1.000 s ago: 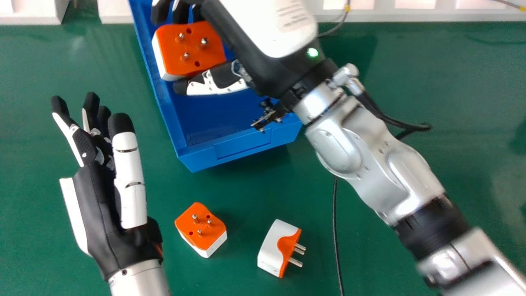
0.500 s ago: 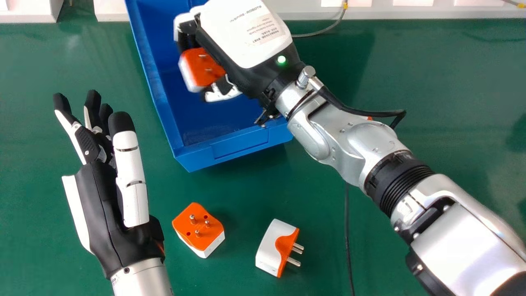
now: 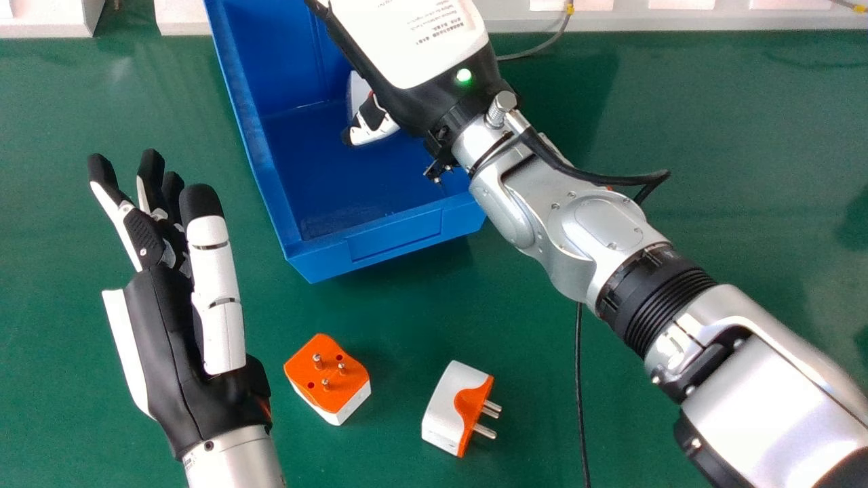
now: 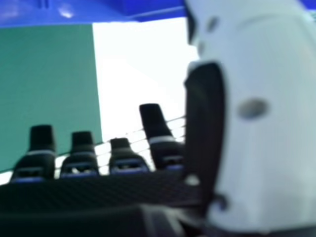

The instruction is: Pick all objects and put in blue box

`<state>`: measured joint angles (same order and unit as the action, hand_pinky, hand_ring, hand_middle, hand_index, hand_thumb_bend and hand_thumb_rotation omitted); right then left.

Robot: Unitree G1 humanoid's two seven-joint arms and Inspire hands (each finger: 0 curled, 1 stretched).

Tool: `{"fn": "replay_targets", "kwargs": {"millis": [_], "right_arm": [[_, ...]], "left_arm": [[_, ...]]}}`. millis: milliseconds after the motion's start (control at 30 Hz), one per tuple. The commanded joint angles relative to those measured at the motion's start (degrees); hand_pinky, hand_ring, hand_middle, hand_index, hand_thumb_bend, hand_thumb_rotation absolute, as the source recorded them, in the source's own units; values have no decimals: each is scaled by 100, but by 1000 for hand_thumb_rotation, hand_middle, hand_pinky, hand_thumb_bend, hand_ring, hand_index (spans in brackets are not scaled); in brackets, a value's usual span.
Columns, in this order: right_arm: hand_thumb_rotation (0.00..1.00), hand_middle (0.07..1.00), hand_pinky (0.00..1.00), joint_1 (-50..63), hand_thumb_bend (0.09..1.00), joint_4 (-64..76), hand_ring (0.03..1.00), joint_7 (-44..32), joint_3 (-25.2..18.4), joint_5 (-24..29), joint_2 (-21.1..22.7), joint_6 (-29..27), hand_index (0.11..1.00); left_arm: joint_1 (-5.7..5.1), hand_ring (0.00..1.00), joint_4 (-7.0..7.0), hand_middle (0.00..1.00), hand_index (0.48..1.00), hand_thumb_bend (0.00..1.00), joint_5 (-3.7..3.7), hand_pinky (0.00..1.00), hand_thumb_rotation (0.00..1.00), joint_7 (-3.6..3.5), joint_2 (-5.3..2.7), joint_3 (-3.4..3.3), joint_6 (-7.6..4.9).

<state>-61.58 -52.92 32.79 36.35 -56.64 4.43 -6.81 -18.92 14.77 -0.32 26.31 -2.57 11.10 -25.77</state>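
Clock = head view, 12 far, 6 near. Nearest plug (image 3: 444, 408) at 6 o'clock on green surface (image 3: 515, 285), lying w/ prongs twd 3-4 o'clock, white body on the other side. 2nd plug (image 3: 332, 379) at 7, orange face & prongs up, apart from the 1st. Black cable (image 3: 580, 400) btwn 4 and 5. R arm (image 3: 569, 224) comes in from 4 and runs up twd 12, over the box's near R corner.

L robot hand (image 3: 180, 339) btwn 8 and 9, open, fingers out twd 11-12, holding nothing, L of 2nd plug, no contact.

Blue box (image 3: 397, 237) at 11, well apart from both plugs. R robot hand (image 3: 420, 54) approx 12, over box; open, fingers extended in R hand view (image 4: 42, 138), thumb (image 4: 261, 123) apart from them. 3rd plug (image 3: 357, 88) inside box outline, by that thumb, mostly hidden; can't tell if touching or resting on box floor.

Far edge: white blocks (image 3: 51, 20) at 10, thin grey cable (image 3: 542, 46) btwn 12 and 1.
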Motion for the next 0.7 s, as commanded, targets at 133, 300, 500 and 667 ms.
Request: {"fn": "replay_targets", "kwargs": {"millis": [133, 300, 500, 667], "right_arm": [[155, 993, 877, 546, 878, 1498, 956, 21, -341, 235, 302, 33, 824], [240, 994, 925, 2697, 888, 5368, 969, -1399, -1125, 757, 794, 640, 902], [349, 957, 918, 4678, 915, 8558, 938, -4990, -1486, 977, 1804, 1981, 947], [442, 934, 819, 5545, 910, 9448, 916, -7168, -945, 236, 2369, 2562, 937]], "left_arm": [[31, 978, 88, 983, 976, 554, 56, 945, 778, 20, -583, 103, -217], [-155, 976, 253, 977, 972, 545, 36, 945, 761, 75, -623, 205, -190], [-276, 965, 401, 966, 959, 556, 86, 936, 734, 121, -642, 282, -26], [-277, 974, 407, 973, 963, 543, 153, 946, 790, 75, -562, 283, 16]]}}
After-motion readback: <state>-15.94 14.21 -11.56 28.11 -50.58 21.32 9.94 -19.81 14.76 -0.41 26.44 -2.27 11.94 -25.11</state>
